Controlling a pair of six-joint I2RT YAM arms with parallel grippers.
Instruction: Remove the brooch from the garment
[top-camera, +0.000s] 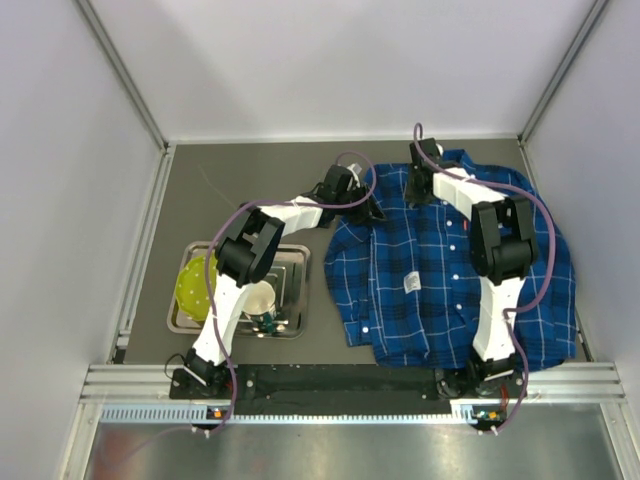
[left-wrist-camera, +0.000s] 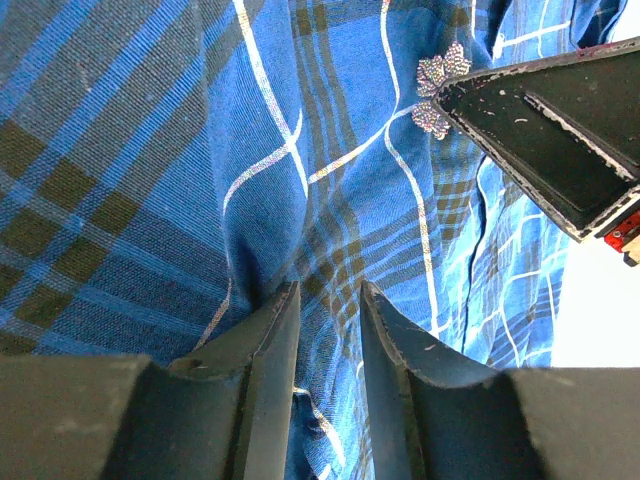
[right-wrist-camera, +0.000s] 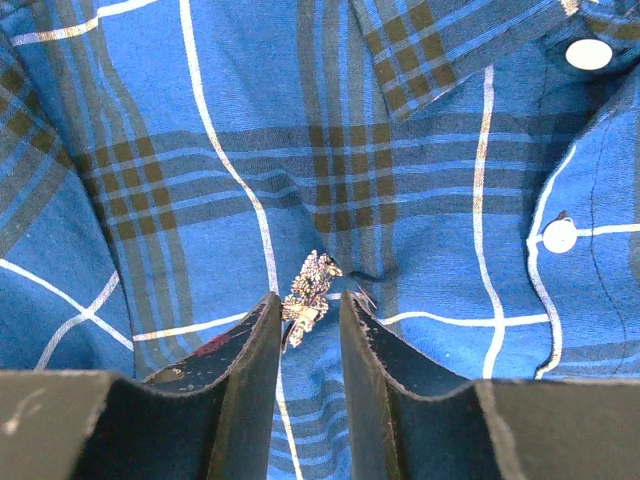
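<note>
Risk lies in the pin: the right gripper (right-wrist-camera: 310, 302) has its jaws part open at the brooch (right-wrist-camera: 312, 278), which is fastened to the garment (right-wrist-camera: 200, 150) near the collar, while the left gripper (left-wrist-camera: 328, 295) is part open over the plaid close by. If the right arm pulls before the clasp frees, the cloth may lift or tear. The small cluster may also slip from the fingertips.

Brooch (left-wrist-camera: 443, 72) half hidden (seemingly) behind right fingers (left-wrist-camera: 540, 140).
</note>
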